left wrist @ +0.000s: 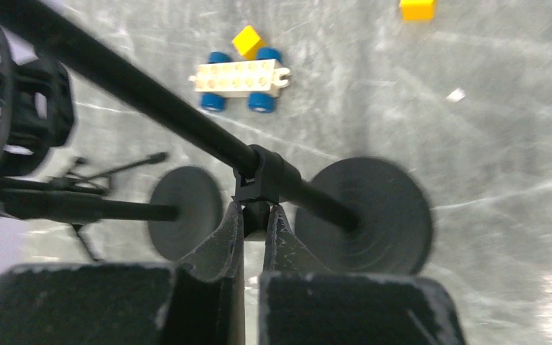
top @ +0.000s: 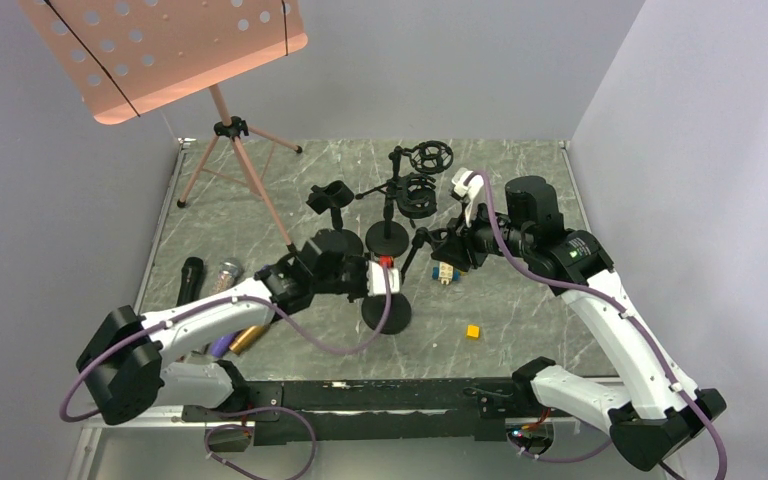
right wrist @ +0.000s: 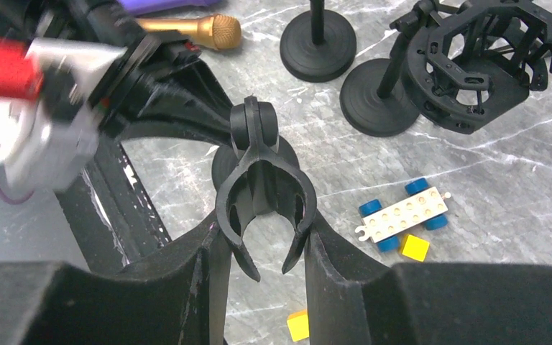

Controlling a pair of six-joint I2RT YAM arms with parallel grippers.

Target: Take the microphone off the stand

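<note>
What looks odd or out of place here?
The clip on the stand, held by the right pincer, is empty: no mic in it. Mics lie flat at the table's left, and a toy car sits among the gear.

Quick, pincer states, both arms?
Left pincer: closed on the black stand rod's collar.
Right pincer: holding the empty black plastic microphone clip.

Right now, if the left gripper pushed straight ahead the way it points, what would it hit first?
The collar on the stand pole; the left gripper is clamped right under it. Behind it, probably the round base.
</note>
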